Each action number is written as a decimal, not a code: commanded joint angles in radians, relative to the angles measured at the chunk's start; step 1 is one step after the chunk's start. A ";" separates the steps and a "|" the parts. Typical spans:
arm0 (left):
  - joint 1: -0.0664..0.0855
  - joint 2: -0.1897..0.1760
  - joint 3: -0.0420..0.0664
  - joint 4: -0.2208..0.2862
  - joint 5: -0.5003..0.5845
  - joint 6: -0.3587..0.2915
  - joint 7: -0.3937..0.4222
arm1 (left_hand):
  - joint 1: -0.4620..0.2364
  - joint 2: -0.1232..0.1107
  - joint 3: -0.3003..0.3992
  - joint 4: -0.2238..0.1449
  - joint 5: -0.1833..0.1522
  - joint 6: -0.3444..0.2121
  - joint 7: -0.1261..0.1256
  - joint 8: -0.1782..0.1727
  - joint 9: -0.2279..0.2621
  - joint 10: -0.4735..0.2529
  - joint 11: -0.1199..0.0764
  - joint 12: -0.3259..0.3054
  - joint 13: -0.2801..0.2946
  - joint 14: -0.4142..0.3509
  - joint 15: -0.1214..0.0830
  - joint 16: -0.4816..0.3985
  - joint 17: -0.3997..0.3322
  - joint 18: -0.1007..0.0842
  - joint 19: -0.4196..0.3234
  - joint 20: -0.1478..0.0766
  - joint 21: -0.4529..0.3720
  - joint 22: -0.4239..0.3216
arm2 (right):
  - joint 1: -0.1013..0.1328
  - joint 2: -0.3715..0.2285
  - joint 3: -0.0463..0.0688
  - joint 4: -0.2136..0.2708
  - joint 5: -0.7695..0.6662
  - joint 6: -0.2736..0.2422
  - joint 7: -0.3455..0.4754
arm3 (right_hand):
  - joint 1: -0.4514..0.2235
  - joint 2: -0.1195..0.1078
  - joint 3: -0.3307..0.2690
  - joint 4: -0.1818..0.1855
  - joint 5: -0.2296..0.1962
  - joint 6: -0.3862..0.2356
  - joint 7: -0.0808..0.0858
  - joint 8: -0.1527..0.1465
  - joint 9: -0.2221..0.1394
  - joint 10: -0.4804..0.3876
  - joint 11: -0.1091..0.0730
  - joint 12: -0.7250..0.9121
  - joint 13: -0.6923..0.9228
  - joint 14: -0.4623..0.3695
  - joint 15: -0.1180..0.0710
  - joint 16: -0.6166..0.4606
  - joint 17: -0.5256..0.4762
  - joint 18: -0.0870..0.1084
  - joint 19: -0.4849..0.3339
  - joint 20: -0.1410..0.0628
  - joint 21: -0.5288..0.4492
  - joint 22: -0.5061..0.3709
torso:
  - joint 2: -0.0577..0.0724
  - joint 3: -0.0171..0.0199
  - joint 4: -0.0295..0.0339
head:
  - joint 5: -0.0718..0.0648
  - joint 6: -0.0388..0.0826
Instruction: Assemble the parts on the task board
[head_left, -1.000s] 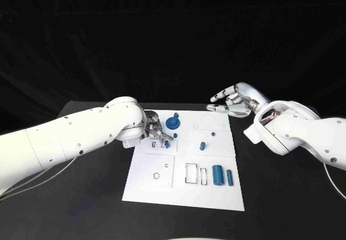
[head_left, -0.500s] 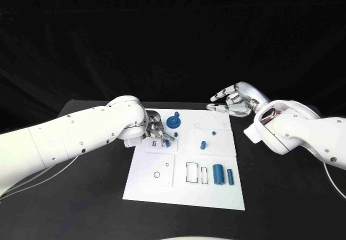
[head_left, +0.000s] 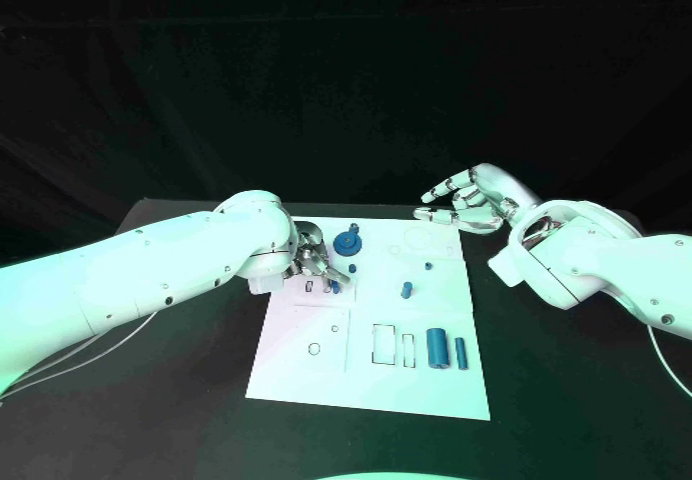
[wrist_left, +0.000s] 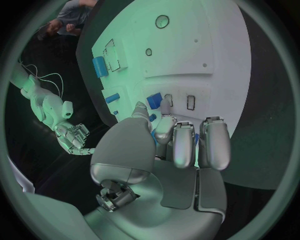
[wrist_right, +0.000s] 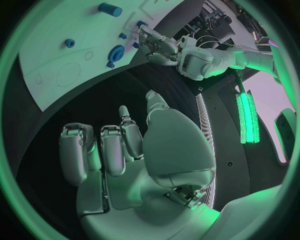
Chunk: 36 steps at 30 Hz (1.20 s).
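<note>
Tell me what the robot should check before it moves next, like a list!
1. Left hand has a part: ok, its fingers pinch a small blue piece over the task board.
2. Piece lined up with the small slot: cannot tell, the fingers hide most of it.
3. Right hand out of the way: ok, it hovers past the board's far right corner, holding nothing.
4. Blue gear safe: ok, just beyond the left hand, apart from it.
5. Two blue cylinders undisturbed: ok, lying side by side at the near right.
</note>
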 joint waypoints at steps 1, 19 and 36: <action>0.000 0.004 0.000 0.001 0.004 0.022 0.002 | 0.017 0.003 0.003 -0.006 0.001 -0.011 0.000 0.006 0.003 0.001 0.001 0.001 -0.004 0.042 -0.005 -0.004 0.017 -0.019 0.005 -0.001 0.006 0.003 | -0.001 0.001 0.000 -0.001 -0.013 0.008 -0.002 | -0.002 0.010 -0.004 0.000 0.007 -0.005 -0.002 0.005 -0.001 -0.003 0.001 -0.003 0.081 0.064 -0.005 -0.005 0.108 0.009 0.045 -0.008 -0.003 0.170 | 0.000 0.0002 0.0008 | -0.002 0.001; 0.001 0.011 0.000 -0.007 0.004 0.028 0.003 | 0.070 0.028 0.036 -0.009 0.003 -0.017 0.000 0.002 0.014 0.000 0.001 -0.002 -0.006 0.043 -0.004 -0.005 0.019 -0.020 0.005 0.000 0.009 0.008 | -0.001 0.000 0.000 0.001 -0.017 0.012 -0.003 | 0.003 0.015 -0.008 -0.001 0.021 -0.005 -0.003 0.007 -0.002 -0.002 0.001 -0.002 0.081 0.065 -0.006 -0.007 0.107 0.009 0.045 -0.009 -0.005 0.170 | 0.001 0.0004 -0.0002 | -0.002 -0.004; 0.000 0.000 0.000 -0.008 0.061 0.004 0.006 | 0.253 -0.099 0.615 -0.090 0.016 -0.037 0.019 -0.064 0.014 -0.030 0.002 -0.060 -0.051 0.043 0.002 -0.009 0.025 -0.019 0.002 -0.001 0.010 0.013 | -0.002 0.000 -0.001 -0.002 -0.018 0.018 -0.005 | 0.008 0.018 -0.012 -0.002 0.036 -0.004 -0.003 0.010 -0.003 -0.001 0.000 -0.002 0.081 0.065 -0.007 -0.008 0.107 0.009 0.046 -0.010 -0.004 0.170 | -0.001 0.0011 0.0011 | 0.001 -0.009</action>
